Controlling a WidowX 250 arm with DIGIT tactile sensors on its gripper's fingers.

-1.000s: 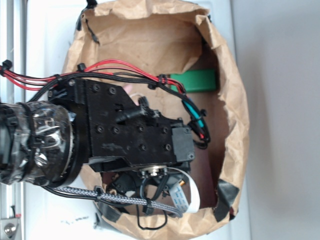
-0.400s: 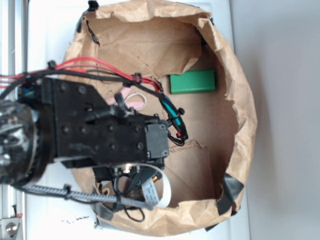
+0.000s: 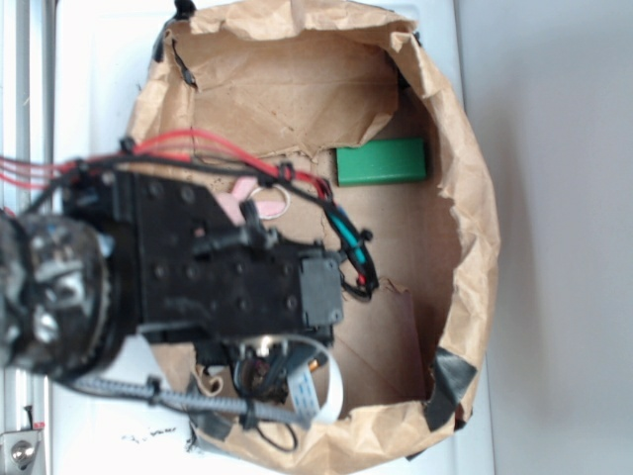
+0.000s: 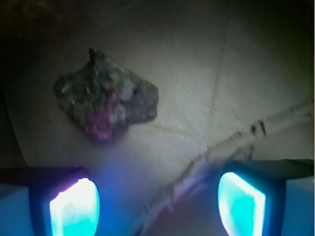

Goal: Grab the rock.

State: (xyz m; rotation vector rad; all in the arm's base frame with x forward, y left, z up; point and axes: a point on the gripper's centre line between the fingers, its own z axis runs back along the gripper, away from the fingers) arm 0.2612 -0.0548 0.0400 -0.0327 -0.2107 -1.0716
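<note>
In the wrist view the rock (image 4: 106, 101), a small dark grey-brown jagged lump with a pink patch, lies on the cardboard floor above and left of my gripper (image 4: 157, 204). The gripper is open and empty, with two glowing pads (image 4: 74, 209) wide apart; the rock is apart from them. In the exterior view the black arm (image 3: 227, 272) hangs over the left half of the paper-lined bin (image 3: 465, 198) and hides the rock. The fingers do not show in that view.
A green rectangular block (image 3: 383, 161) lies at the back of the bin. A bit of pink plush (image 3: 242, 203) shows at the arm's top edge. Crumpled paper walls ring the bin. A torn cardboard seam (image 4: 216, 147) crosses the floor.
The arm has drawn back leftward across the bin, then shifted slightly right and down. More of the cardboard floor and the green block now show.
</note>
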